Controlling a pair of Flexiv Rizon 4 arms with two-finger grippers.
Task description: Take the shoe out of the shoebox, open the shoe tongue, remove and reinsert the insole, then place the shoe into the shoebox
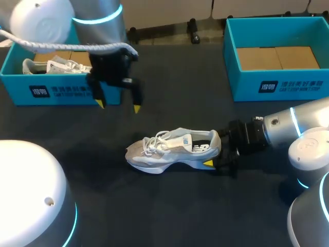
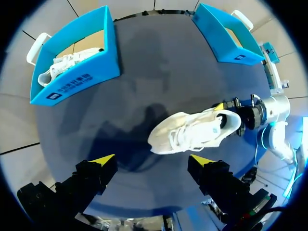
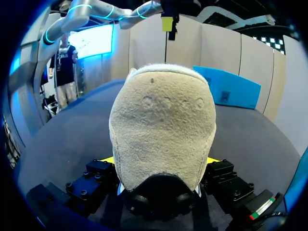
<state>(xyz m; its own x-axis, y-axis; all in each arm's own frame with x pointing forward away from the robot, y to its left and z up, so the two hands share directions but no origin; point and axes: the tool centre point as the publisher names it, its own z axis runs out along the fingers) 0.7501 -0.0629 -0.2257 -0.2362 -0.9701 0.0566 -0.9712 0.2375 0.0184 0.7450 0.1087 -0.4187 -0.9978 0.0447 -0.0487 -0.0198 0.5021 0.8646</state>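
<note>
A white and grey shoe point(image 1: 175, 149) lies on its sole in the middle of the dark table, toe to the left. My right gripper point(image 1: 218, 157) comes in from the right, and its yellow-tipped fingers press the heel from both sides. In the right wrist view the fuzzy heel point(image 3: 161, 120) fills the space between the fingers of that gripper point(image 3: 160, 161). My left gripper point(image 1: 118, 106) hangs open above the table, between the left shoebox point(image 1: 61, 91) and the shoe, holding nothing. In its own view the shoe point(image 2: 192, 130) lies just ahead of the open left gripper point(image 2: 151, 159).
The left blue shoebox point(image 2: 77, 79) holds a second white shoe point(image 1: 51, 66). The right blue shoebox point(image 1: 288, 85) at the back right shows only its brown cardboard floor. Bare tabletop lies in front of the shoe.
</note>
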